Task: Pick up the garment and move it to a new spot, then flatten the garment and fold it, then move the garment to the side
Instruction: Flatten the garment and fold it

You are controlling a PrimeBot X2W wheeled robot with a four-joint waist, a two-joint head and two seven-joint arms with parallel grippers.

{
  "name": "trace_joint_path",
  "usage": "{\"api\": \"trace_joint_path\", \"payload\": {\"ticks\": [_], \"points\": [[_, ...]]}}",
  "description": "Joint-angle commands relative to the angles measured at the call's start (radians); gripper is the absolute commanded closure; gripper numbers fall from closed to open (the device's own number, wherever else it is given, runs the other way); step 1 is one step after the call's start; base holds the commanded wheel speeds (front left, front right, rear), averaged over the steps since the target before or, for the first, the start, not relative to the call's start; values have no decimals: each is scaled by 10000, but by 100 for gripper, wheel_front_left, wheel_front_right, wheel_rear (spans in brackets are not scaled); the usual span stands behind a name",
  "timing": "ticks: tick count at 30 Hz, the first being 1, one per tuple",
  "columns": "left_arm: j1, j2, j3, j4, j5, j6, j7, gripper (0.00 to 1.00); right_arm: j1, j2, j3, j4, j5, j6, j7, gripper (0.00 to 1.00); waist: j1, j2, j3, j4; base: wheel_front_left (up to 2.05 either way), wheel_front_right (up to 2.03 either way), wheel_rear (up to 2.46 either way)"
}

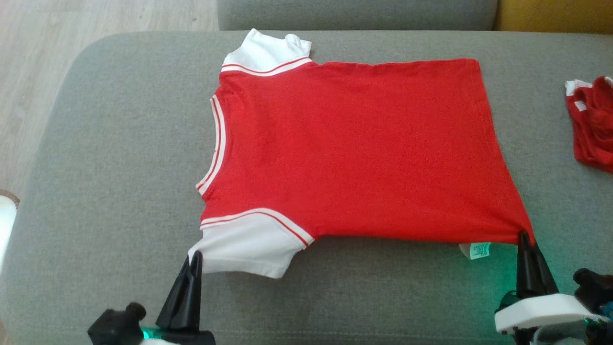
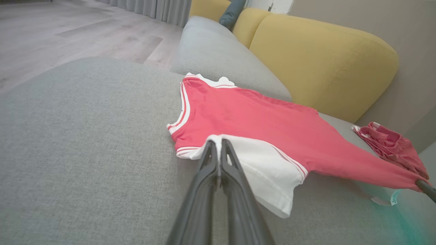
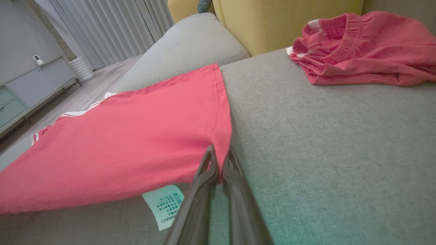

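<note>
Pinching garment [image 1: 354,143] sleeve [image 1: 249,249], left fingers [image 1: 184,292] clamped; right fingers [image 1: 529,268] clamped on hem [image 1: 519,225]; right wrist view adds cabinet [image 3: 41,81]

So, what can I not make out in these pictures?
Care label, right wrist view: print too small; right pincer, holding the red shirt, covers its corner.
Second red garment, head view: cut off by the right edge.
Edge of the white sleeve inside the left pincer, left wrist view: hidden by that pincer.
</note>
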Motion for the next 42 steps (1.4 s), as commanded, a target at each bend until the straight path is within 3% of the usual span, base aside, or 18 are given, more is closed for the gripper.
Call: {"api": "trace_joint_path", "payload": {"ticks": [1,9,19,30,39,40,41,42], "points": [[-247,-29,320,-285,-36,31,18,100,-165,-62,216,-383,113,65,44,100,1,-1,24,-37,0,0,0],[-898,-58,-6,294,-172,-90,140,100,-573,-62,512,173,234,65,242,100,1,-1,191,-29,0,0,0],[-2935,-157,52,882,-537,-163,46,100,-1606,-62,701,335,619,65,171,100,1,-1,845,-111,0,0,0],[-5650,-104,520,3131,-447,-158,-55,100,-3497,-62,667,1326,554,65,206,100,1,-1,1868,-364,0,0,0],[-6982,-125,795,4321,-121,-250,-82,100,-4520,-62,801,2399,496,65,-109,100,1,-1,2229,-416,0,0,0],[-7040,-135,818,4384,-85,-263,-83,100,-4595,-62,859,2477,516,65,-147,98,1,-1,2236,-422,0,0,0],[-7082,-146,843,4438,-54,-275,-83,100,-4662,-62,909,2538,548,65,-191,73,1,-1,2236,-429,0,0,0],[-7111,-158,874,4481,-32,-287,-83,100,-4722,-62,961,2582,585,65,-238,23,1,-1,2228,-435,0,0,0]]}}
